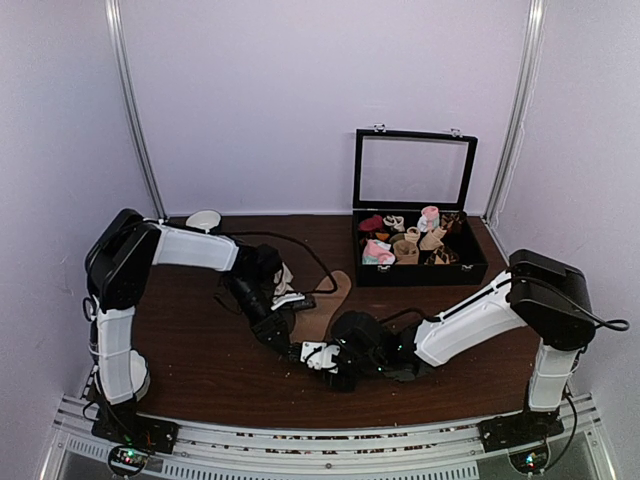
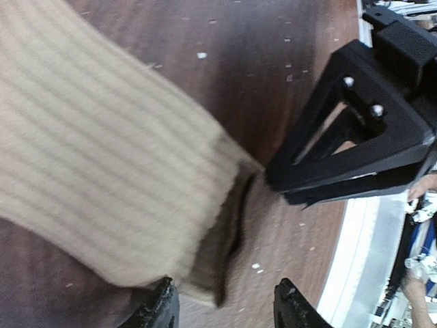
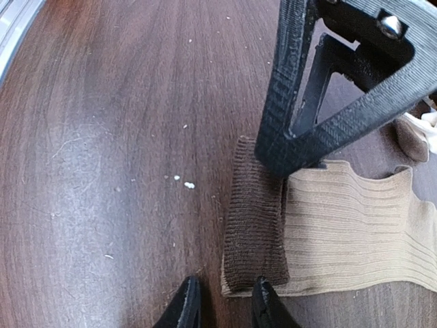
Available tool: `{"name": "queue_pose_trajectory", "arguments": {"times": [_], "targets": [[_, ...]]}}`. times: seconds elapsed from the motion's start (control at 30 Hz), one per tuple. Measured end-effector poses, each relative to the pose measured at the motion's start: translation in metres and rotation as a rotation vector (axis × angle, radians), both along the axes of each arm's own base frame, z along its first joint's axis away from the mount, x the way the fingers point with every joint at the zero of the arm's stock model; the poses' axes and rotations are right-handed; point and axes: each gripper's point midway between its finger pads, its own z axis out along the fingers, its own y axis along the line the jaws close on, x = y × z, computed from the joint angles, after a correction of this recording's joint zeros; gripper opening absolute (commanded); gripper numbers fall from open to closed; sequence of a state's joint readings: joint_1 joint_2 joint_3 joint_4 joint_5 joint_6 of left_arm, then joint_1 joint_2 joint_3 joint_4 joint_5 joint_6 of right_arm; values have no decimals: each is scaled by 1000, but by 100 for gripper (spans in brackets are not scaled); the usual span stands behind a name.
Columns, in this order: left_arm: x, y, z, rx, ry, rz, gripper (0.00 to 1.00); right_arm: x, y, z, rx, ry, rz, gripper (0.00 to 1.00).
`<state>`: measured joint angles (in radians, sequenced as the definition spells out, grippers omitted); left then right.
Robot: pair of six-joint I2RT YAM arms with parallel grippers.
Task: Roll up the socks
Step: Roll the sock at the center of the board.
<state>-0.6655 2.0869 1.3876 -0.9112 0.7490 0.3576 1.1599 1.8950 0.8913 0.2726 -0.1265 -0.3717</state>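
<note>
Under my left pincer (image 2: pixel 225 309) and my right pincer (image 3: pixel 225 304) runs a dark brown wood-grain table (image 1: pixel 200 350). A few white specks (image 3: pixel 184 183) lie just ahead of my right pincer, and the wood there shines softly in even light. Far beyond both pincers stands a plain, pale lilac back wall (image 1: pixel 300 90), with like walls to either side and a slim metal post (image 1: pixel 130 110) in each far corner. Behind them the table ends in a slotted aluminium rail (image 1: pixel 330 448). Ahead and to the right sits a black case (image 1: pixel 420 276), lid raised
</note>
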Motion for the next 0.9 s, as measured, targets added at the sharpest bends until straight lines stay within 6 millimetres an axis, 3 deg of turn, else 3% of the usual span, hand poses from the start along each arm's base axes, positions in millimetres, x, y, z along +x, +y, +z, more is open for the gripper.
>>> {"name": "queue_pose_trajectory", "arguments": {"times": [0.17, 0.47, 0.73, 0.9], "targets": [[13, 5, 4, 20, -76, 9, 50, -1, 0, 0, 1, 13, -5, 28], [27, 5, 40, -26, -227, -6, 50, -1, 1, 0, -2, 24, -8, 28], [19, -7, 24, -34, -244, -67, 49, -1, 1, 0, 1, 37, -19, 28], [3, -12, 2, 7, -265, -122, 42, -1, 1, -1, 5, 42, -25, 28]]}}
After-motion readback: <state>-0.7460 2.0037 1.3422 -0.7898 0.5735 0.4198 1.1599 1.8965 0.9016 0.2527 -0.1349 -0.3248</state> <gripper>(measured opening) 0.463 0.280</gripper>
